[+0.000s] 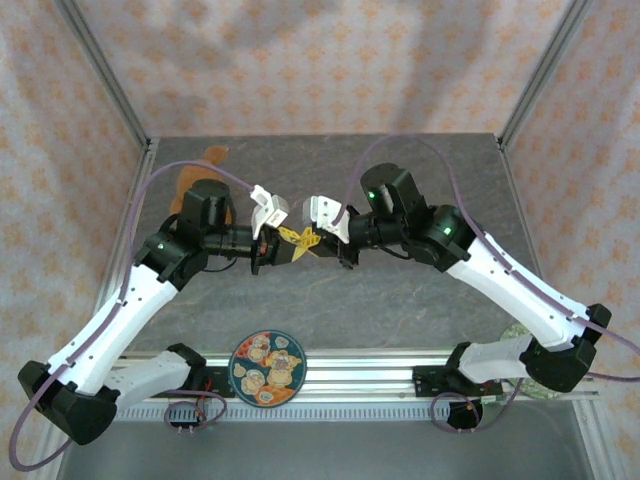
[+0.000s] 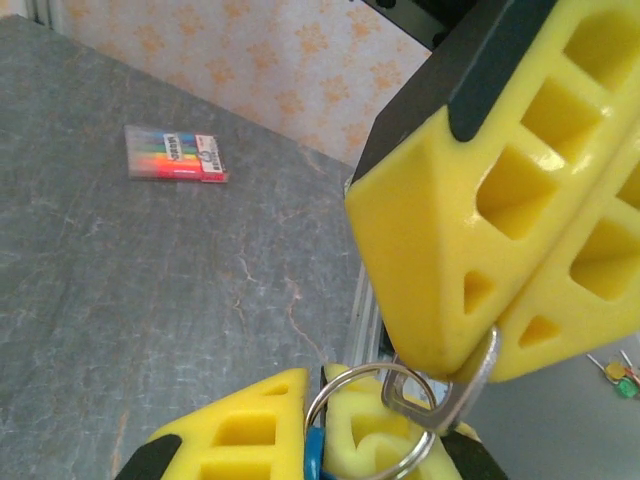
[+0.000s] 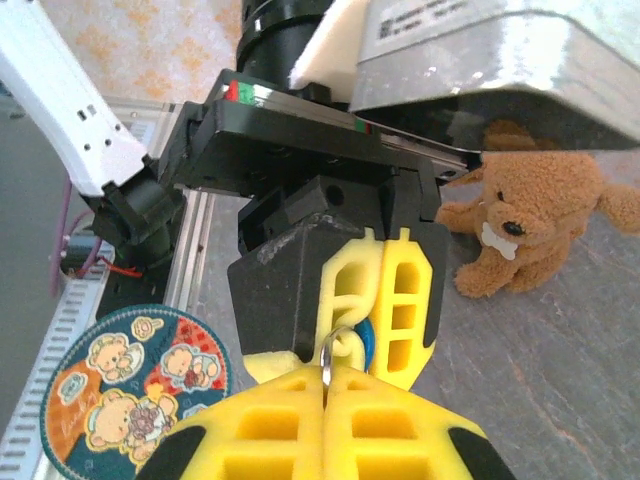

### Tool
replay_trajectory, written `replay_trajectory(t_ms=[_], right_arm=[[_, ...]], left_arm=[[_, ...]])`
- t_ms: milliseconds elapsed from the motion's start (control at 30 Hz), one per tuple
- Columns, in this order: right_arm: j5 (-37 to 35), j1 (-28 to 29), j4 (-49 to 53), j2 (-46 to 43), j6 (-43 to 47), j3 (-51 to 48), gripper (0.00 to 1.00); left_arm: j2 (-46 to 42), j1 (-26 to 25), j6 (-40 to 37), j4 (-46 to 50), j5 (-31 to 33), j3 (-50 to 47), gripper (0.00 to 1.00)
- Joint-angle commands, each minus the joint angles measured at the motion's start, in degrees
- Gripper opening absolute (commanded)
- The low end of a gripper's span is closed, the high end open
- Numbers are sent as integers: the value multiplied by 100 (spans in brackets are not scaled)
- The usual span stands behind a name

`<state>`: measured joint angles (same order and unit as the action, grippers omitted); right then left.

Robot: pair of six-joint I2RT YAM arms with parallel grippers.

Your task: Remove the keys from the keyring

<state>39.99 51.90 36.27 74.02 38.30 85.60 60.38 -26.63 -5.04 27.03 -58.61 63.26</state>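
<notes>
and here we are, two arms nose to nose above the middle of the grey bench (image 1: pixel 400 300), the work held up off the surface. the left gripper (image 1: pixel 288 241) comes in from the left, its yellow jaws pressed together on the silver keyring (image 2: pixel 330 385), with a sliver of something blue caught between them too. the right gripper (image 1: pixel 316 240) meets it from the right, jaws clamped tight on a small flat silvery key (image 2: pixel 470 385) that hangs on that ring, so ring and key bridge the narrow gap between the two grippers. at the near edge, between the arm bases, sits the round plate (image 1: pixel 267 367) with its cartoon bears. a brown teddy bear (image 1: pixel 212 156) lies at the far left, partly behind the left arm. a pack of coloured markers (image 2: pixel 175 156) lies flat on the bench, well apart from the action.
</notes>
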Motion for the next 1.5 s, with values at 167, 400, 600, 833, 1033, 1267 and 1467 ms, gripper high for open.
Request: replay_trajectory(t_ms=[167, 400, 600, 833, 1033, 1267, 1467], right_arm=[[1313, 1084, -934, 613, -490, -169, 0], [1422, 1170, -753, 925, -369, -52, 0], [2253, 1210, -712, 1177, -154, 52, 0], [1530, 1280, -2269, 1242, -1262, -387, 0], [919, 1377, -3011, 1198, -1731, -809, 0], [-170, 1330, -3712, 660, -2190, -1485, 0], [-815, 854, -4313, 101, -2689, -2021, 0]], left_arm=[[53, -105, 36, -1342, 708, 178, 0], [-26, -230, -203, -1099, 686, 247, 0], [-23, -298, -289, -943, 578, 347, 0], [-97, -345, -269, -1050, 616, 312, 0], [-145, -360, -182, -1174, 923, 292, 0], [-704, -353, 26, -1829, 1871, -342, 0], [-1199, -352, 234, -2113, 2387, -842, 27]])
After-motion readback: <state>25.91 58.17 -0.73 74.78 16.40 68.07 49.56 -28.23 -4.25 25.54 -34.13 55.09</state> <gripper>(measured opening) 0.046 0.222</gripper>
